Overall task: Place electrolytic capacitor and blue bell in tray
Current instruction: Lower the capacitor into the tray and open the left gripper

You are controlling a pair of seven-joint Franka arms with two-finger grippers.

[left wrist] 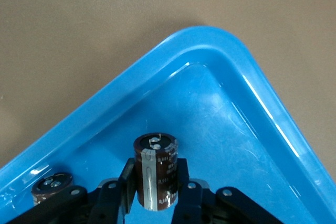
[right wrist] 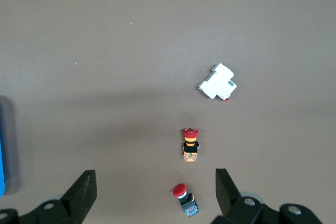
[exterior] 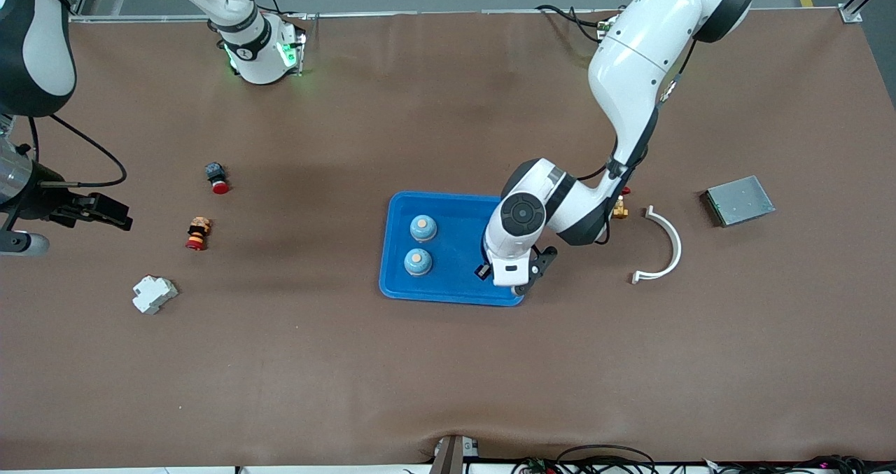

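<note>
Table [exterior: 420,390] covered edge to edge in matte brown sheet, faint creases and soft shadows under even overhead light, grey floor strip along the base edge, aluminium frame rail [exterior: 175,17], cables [exterior: 609,456] at the camera edge

- The left arm comes from its base at the top of the front view, bends at the elbow and points its wrist down over the tray [exterior: 399,278].
- The left gripper [left wrist: 157,192] hangs low inside the tray near one corner, its fingers [left wrist: 127,182] clamped on an upright electrolytic capacitor [left wrist: 156,174].
- The right arm waits high over its own end of the table.
- The right gripper [right wrist: 156,190] faces down with fingers [right wrist: 84,190] spread wide, holding nothing.
</note>
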